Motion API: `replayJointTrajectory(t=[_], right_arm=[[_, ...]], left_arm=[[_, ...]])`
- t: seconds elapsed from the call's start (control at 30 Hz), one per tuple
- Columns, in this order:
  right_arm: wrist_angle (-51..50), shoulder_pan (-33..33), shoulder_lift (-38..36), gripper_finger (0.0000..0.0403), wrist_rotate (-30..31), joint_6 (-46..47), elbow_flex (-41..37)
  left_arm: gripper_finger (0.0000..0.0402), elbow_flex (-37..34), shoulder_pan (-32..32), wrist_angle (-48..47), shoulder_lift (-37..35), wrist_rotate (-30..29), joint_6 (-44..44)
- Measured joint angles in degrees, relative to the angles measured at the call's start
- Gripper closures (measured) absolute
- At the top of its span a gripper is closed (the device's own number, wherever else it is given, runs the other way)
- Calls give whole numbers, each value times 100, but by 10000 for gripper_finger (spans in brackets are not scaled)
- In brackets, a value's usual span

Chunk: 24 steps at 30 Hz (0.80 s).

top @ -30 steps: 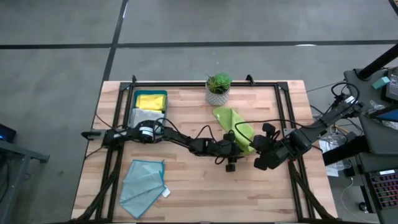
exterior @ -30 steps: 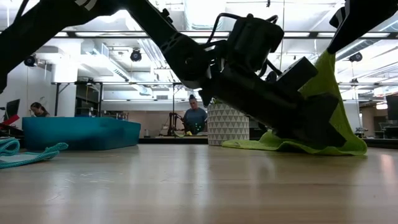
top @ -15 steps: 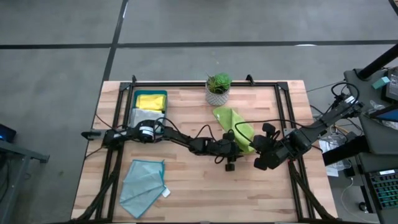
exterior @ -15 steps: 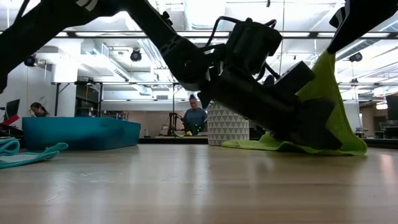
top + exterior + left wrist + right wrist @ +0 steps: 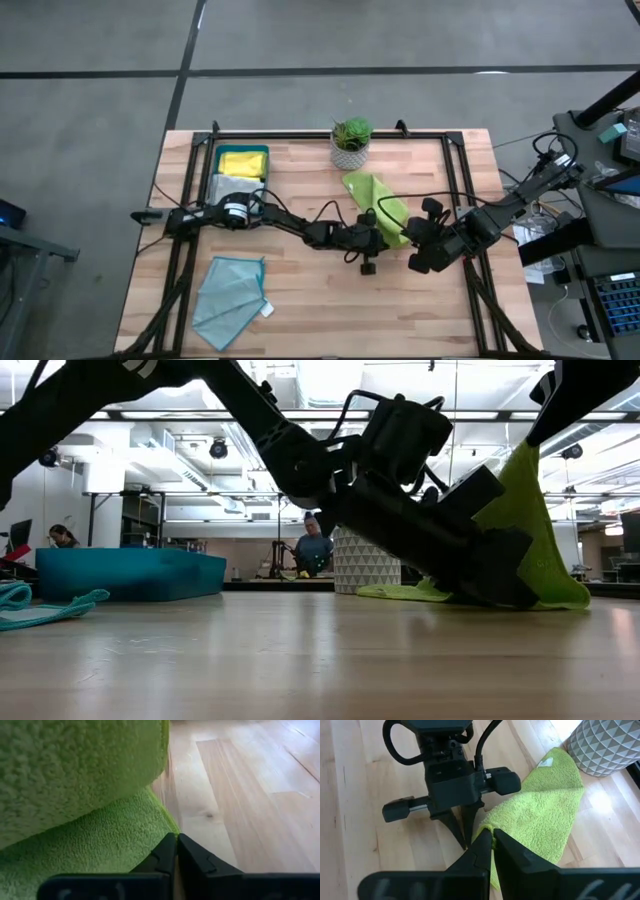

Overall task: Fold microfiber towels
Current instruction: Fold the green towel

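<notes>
A lime green towel (image 5: 372,195) lies at mid-table, one end drawn up into a tent (image 5: 525,490). The raised part goes up to my right gripper (image 5: 492,839), which is shut on it. My left gripper (image 5: 176,837) reaches across from the table's left, slanting down. It is shut, and its tips (image 5: 466,844) sit at the edge of the towel's lower layer, which lies flat on the wood. A light teal towel (image 5: 232,288) lies flat near the front left. A yellow towel (image 5: 243,160) lies in the tray, and a pale grey one (image 5: 228,188) sits just in front of it. My left gripper pinches the edge of the towel's lower layer (image 5: 167,827) at its free fingertips only. It comes slanting down from the table's left. How much cloth lies between the tips does not show. That layer lies on the table. My right gripper pinches a raised edge of the lime towel (image 5: 487,826) between its two fingers, coming slanting down from the table's right. One layer or several, I cannot tell. The cloth slopes down from the fingers to its far end (image 5: 552,762), which rests on the table.
A potted plant (image 5: 351,142) in a white pot stands just beyond the lime towel. A dark teal tray (image 5: 130,573) sits at the far left. A black frame (image 5: 455,160) borders the tabletop. Bare wood lies toward the near edge (image 5: 330,310). People show in the room behind (image 5: 312,550).
My left gripper has shut at the edge of the lime towel's lower layer without shifting place. The towel's raised tent and my right gripper stand as before.
</notes>
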Motion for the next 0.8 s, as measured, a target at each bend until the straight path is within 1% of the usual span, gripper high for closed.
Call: replayJointTrajectory(t=[0.03,0.13,0.27,0.37,0.43,0.5,0.6,0.67,0.73,0.8], right_arm=[[-2,0,0,394,2,0,0],[-104,2,-53,394,-4,1,41],[-285,42,-142,394,-16,0,305],[-297,86,-200,394,-334,-34,506],[-296,145,-218,394,-590,-74,611],[-280,216,-221,394,-704,-91,719],[-294,313,-222,394,-710,-210,876],[-294,326,-225,394,-690,-356,1000],[-321,326,-225,394,-479,-452,1145],[-487,324,-220,394,-218,-554,1290]], left_arm=[[400,-9,0,-31,-19,0,75],[401,-73,-50,-700,-394,-4,442],[401,-189,-195,-1792,-1378,-9,978],[401,-339,-302,-2601,-2106,-16,1204],[401,-553,-358,-2845,-2610,-31,1320],[401,-770,-391,-3034,-3130,-35,1419],[401,-1131,-431,-3271,-3899,-38,1428],[401,-1393,-439,-3270,-4356,-80,1427],[401,-1626,-436,-3345,-4784,-381,1393],[401,-1823,-409,-3300,-5243,-815,1312]])
